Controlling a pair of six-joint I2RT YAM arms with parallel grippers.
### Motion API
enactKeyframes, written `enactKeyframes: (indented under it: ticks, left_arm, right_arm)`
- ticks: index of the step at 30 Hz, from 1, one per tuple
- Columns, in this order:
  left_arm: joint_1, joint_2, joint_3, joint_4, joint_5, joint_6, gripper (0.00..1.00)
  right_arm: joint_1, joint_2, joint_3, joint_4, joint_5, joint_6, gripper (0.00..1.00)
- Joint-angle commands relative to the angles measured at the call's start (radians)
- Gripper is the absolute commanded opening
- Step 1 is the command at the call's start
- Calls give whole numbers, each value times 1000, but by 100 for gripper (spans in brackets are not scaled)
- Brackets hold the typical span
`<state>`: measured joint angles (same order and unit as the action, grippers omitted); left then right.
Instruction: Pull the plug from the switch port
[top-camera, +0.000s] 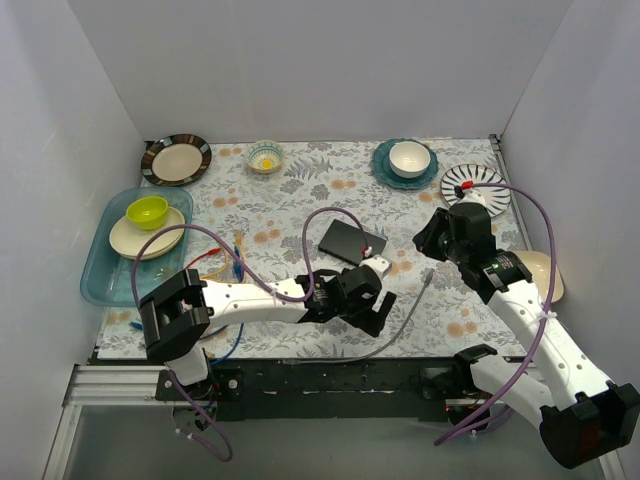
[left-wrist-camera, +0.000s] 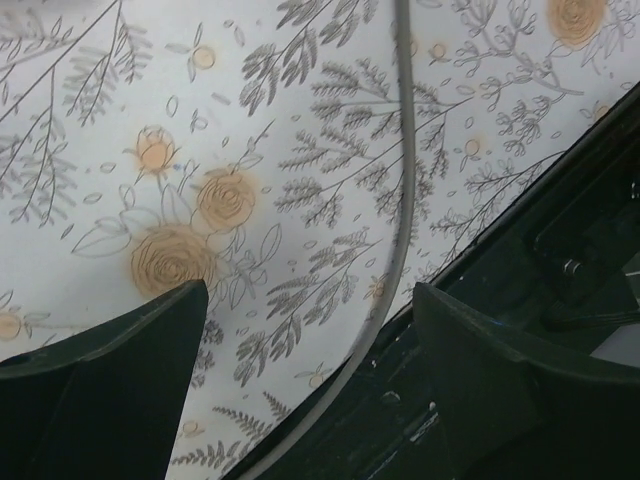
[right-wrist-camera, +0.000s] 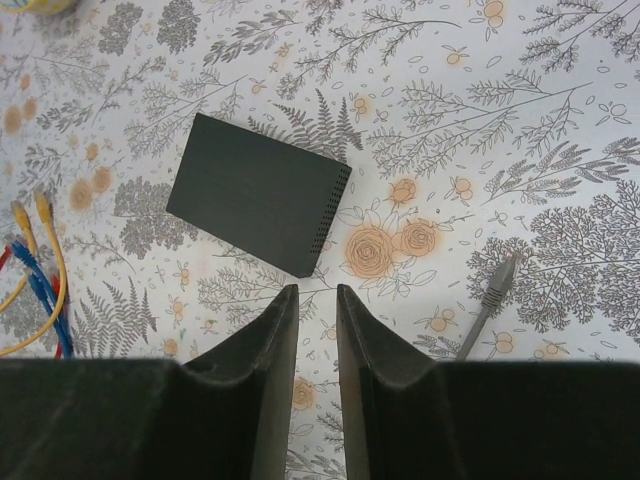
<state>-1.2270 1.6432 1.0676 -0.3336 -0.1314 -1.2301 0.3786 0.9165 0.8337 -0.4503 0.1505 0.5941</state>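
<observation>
The switch (top-camera: 352, 241) (right-wrist-camera: 258, 195), a flat matte black box, lies on the flowered cloth; its sockets do not show, only a perforated short side. A grey cable (top-camera: 400, 325) (left-wrist-camera: 400, 200) lies loose to its right, and its grey plug (top-camera: 430, 275) (right-wrist-camera: 497, 285) rests on the cloth apart from the switch. My left gripper (top-camera: 375, 305) (left-wrist-camera: 305, 330) hangs low by the table's near edge, open wide, the cable passing under the gap and nothing held. My right gripper (top-camera: 440, 238) (right-wrist-camera: 318, 295) hovers to the right of the switch, its fingers a narrow gap apart and empty.
Yellow, blue and red cables (top-camera: 232, 262) (right-wrist-camera: 40, 280) lie left of the switch. A teal tray (top-camera: 98, 280) with a plate and a green bowl stands at the left. Plates and bowls line the back. A black rail (top-camera: 330, 378) (left-wrist-camera: 520, 330) runs along the near edge.
</observation>
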Motion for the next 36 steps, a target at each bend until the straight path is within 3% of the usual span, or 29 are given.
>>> enactKeyframes:
  ticks: [1, 7, 12, 16, 20, 24, 29, 34, 36]
  left_arm:
    - [-32, 81, 71, 91, 41, 121, 84]
    - [-86, 210, 127, 100, 52, 175, 82]
    - [-101, 230, 106, 127, 102, 205, 76]
    - [-124, 265, 104, 76, 96, 231, 52]
    - [-155, 283, 75, 33, 20, 251, 38]
    - [-201, 317, 46, -7, -72, 248, 38]
    - [-216, 333, 15, -13, -91, 219, 39]
    - [-221, 371, 3, -35, -108, 231, 0]
    - [-224, 385, 2, -50, -129, 228, 0]
  right_arm:
    - [-6, -14, 21, -19, 27, -16, 30]
    - [-7, -5, 28, -39, 41, -34, 30]
    - [-9, 13, 50, -64, 50, -51, 30]
    - [-10, 18, 48, -64, 57, -59, 29]
    - [-10, 18, 45, -67, 70, -60, 28]
    - [-12, 7, 36, -64, 77, -53, 28]
    - [-15, -22, 4, -64, 83, -37, 28]
    - [-15, -54, -22, -68, 93, -20, 27]
    - [-15, -59, -21, -71, 98, -19, 28]
